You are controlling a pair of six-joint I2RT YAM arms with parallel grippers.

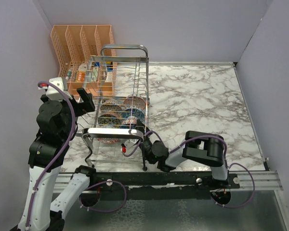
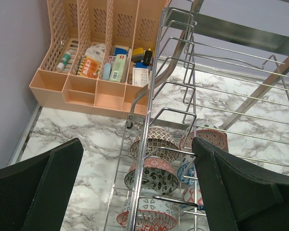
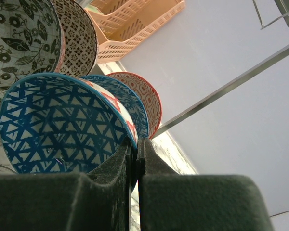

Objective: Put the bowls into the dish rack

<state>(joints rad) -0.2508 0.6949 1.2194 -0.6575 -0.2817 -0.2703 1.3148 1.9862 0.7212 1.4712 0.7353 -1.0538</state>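
We saw the right tool (image 3: 136, 144) pinching the rim of the blue-triangle bowl (image 3: 58, 125), which stood on edge in the dish rack (image 1: 123, 48) close beside its neighbours. We feared a skewed pull-back would drag it, topple the row or snag a wire. The left tool (image 2: 135, 144) hung spread above. The rack held the other bowls (image 2: 151, 175); the orange organizer (image 2: 53, 79) held small packets and bottles.
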